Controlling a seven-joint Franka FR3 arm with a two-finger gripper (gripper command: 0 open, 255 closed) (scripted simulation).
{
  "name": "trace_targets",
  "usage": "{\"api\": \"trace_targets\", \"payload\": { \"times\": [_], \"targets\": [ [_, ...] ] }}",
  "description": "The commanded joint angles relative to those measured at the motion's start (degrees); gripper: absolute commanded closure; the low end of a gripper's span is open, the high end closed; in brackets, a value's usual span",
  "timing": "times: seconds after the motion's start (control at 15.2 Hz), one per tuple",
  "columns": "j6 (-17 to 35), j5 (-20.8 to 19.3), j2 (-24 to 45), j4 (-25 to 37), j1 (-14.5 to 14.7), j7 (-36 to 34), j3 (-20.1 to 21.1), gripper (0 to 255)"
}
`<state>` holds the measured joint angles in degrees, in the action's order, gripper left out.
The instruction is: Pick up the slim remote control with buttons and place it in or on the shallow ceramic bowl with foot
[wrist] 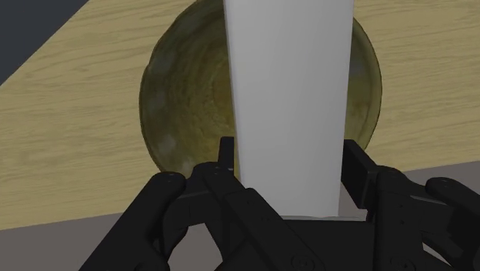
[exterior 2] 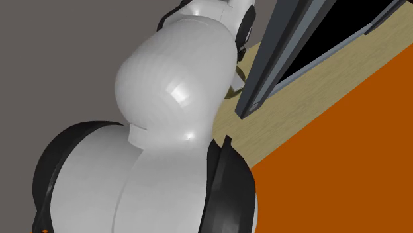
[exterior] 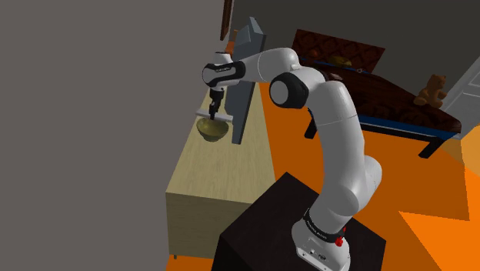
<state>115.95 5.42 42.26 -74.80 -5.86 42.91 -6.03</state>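
Holding the remote over the bowl.
Clasps a plain white remote (wrist: 288, 92) between the two black fingers of the gripper (wrist: 290, 158), pressed against its long sides, and hangs it lengthwise above the hollow of an olive-brown bowl (wrist: 181, 100). Cannot tell whether remote and bowl touch. From the shoulder view: poised just above the bowl, toward the far end of a pale wooden table (exterior: 208, 173), close by the left of an upright grey panel (exterior: 245, 85). Orange floor (exterior: 415, 192) off to the right.
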Motion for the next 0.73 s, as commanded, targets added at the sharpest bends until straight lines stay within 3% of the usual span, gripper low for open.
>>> {"api": "trace_targets", "payload": {
  "times": [0.0,0.66],
  "targets": [
    [1.0,0.1,0.8,-0.2,-0.1,0.2,0.0,255],
    [5.4,0.4,4.0,-1.4,-0.2,0.4,0.3,255]
  ]
}}
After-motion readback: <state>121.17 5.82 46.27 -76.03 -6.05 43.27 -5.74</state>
